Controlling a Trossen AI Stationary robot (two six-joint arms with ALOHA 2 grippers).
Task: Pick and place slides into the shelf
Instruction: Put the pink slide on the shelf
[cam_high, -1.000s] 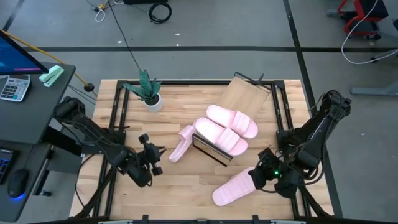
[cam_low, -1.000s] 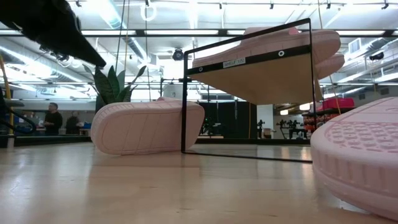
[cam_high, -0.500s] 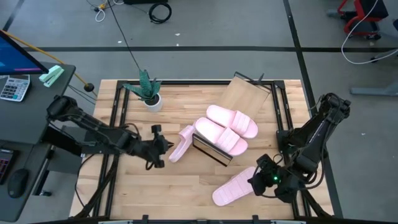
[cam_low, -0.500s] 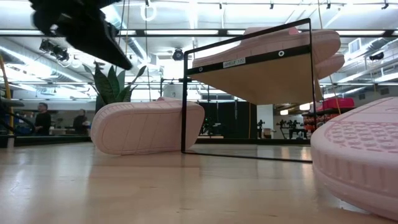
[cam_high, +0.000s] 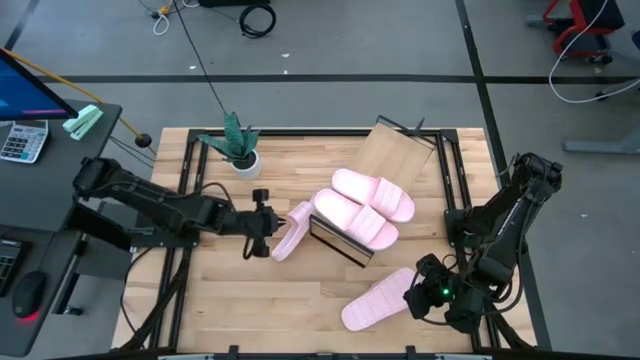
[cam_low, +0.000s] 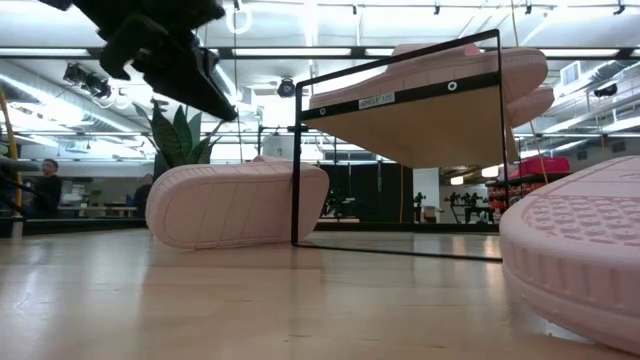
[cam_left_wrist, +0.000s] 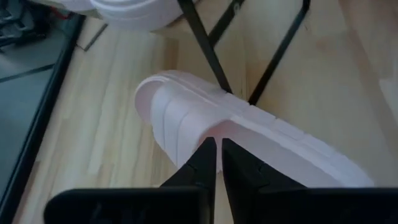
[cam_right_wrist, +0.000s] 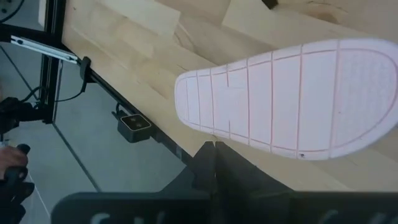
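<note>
Two pink slides (cam_high: 372, 194) (cam_high: 354, 220) lie side by side on the slanted wooden shelf (cam_high: 396, 150). A third slide (cam_high: 289, 231) stands on its side edge on the table, against the shelf's left leg (cam_left_wrist: 202, 43). My left gripper (cam_high: 264, 224), shut, hovers just left of and above it, its tips (cam_left_wrist: 216, 149) aimed at the strap; the low view shows the gripper (cam_low: 228, 112) clear of this slide (cam_low: 240, 205). A fourth slide (cam_high: 374, 301) lies sole up near the front edge. My right gripper (cam_high: 424, 291), shut, stands over its right end (cam_right_wrist: 214, 146).
A potted plant (cam_high: 239, 150) stands at the table's far left corner. Black frame rails (cam_high: 190, 190) run along the table's sides. A desk with a calculator (cam_high: 22, 140) is off to the left. People stand far off in the room (cam_low: 45, 185).
My left gripper has swung from the table's near left toward the right and a little up, rolling its wrist, and now hangs beside the slide that stands on its side. My right gripper has drifted slightly toward the near edge. No slide has moved.
</note>
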